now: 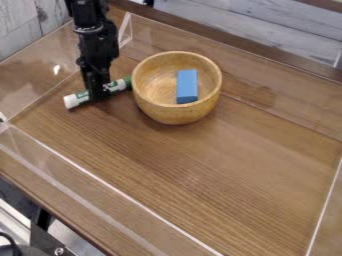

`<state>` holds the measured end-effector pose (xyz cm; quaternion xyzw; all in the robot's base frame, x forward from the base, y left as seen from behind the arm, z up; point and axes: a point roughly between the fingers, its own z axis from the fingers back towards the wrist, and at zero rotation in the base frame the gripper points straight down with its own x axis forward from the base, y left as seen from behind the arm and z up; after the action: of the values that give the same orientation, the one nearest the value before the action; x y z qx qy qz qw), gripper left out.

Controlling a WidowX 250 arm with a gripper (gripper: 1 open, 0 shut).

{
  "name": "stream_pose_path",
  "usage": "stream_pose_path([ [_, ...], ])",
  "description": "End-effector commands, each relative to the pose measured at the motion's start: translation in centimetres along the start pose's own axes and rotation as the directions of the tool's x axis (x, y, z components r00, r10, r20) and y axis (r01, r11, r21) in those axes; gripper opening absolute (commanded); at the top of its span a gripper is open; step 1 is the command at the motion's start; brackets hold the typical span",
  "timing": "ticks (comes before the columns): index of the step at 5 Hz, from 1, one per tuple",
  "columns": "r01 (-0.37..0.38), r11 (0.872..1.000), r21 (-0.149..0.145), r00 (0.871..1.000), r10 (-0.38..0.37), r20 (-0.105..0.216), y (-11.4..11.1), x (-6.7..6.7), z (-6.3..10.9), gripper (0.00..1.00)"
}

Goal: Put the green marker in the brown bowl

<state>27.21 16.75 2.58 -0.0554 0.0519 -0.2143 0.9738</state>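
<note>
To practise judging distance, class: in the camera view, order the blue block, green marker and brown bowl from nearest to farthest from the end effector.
1. Green marker: right at the end effector.
2. Brown bowl: beside them, toward image right.
3. Blue block: inside the bowl, on its far side.

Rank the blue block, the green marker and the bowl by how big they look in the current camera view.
1. bowl
2. blue block and green marker: too close to rank, the marker partly hidden.
</note>
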Motion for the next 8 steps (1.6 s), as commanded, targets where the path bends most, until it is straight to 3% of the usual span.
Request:
stream_pose_path([
  [1,-0.001,0.997,0.076,0.999,-0.002,0.043,0.8,0.6,3.3,0.00],
  [4,-0.007,0.996,0.093,0.999,0.003,0.047,0.7,0.7,5.8,0.00],
  [5,-0.009,0.994,0.110,0.998,0.002,0.062,0.8,1.0,6.8,0.00],
  [6,-0.032,0.991,0.128,0.996,0.021,0.087,0.3,1.0,8.9,0.00],
  [8,-0.034,0.989,0.142,0.994,0.019,0.107,-1.4,0.7,9.1,0.00],
])
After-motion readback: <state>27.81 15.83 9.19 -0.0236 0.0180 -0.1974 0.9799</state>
